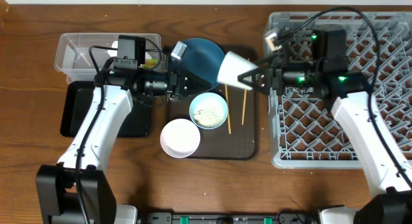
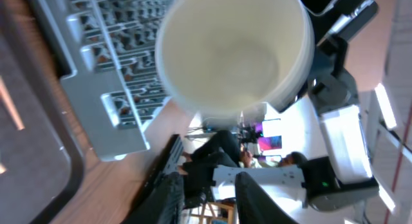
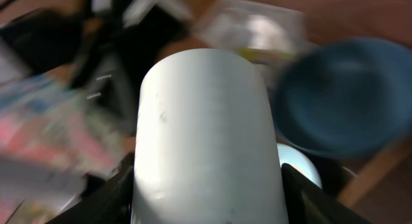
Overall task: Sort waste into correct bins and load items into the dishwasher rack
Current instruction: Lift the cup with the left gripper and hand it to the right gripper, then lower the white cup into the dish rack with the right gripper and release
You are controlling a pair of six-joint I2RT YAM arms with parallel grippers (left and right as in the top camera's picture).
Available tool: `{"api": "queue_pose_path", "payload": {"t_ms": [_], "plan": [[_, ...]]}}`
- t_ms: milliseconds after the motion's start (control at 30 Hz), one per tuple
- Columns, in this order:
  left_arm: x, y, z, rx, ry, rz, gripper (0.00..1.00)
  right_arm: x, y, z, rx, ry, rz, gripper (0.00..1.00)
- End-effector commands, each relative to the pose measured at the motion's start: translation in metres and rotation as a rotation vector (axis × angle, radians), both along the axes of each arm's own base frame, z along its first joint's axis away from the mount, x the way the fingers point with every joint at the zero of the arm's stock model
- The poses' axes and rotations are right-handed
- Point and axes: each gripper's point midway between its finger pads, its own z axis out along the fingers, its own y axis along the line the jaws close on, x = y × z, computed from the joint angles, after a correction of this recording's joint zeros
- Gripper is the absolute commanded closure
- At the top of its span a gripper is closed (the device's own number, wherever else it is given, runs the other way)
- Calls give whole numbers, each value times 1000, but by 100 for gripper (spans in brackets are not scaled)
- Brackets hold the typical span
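Note:
The small white cup hangs on its side above the brown tray, with my right gripper shut on it; in the right wrist view the cup fills the space between both fingers. My left gripper is just left of the cup, open and empty. In the left wrist view its dark fingers stand apart below the cup's open mouth. The dark blue dish, the light blue bowl with rice scraps, the white bowl and two chopsticks lie below.
The grey dishwasher rack fills the right side. A clear tub with a yellow-green wrapper sits at the back left, and a black tray in front of it. The dishes rest on a dark brown tray.

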Motion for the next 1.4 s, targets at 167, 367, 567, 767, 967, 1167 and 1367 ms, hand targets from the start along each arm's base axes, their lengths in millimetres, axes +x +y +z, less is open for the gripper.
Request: {"api": "queue_pose_path", "payload": {"t_ms": [167,367,567,767,967,1167,1367], "plan": [[39,26,-49,366,-70,221,67,13,-96,1,-373,118,-517,48],[50,58,-85,621,-38,346,66,-16,-148,8,-643,236,-710,48],[46,83,-107,796,2,400,66,-55,-167,-6,-767,422,-757,49],[43,98,-117,899,-13,401,66,-74,-169,-42,-881,627,-673,50],[39,108,-122,958,4,412,66,-61,-164,-81,-960,740,-599,49],[38,108,-123,963,10,410,66,-58,-163,-117,-1028,855,-519,49],[37,108,-123,964,13,408,66,-61,-158,-135,-1072,914,-462,48]]}}
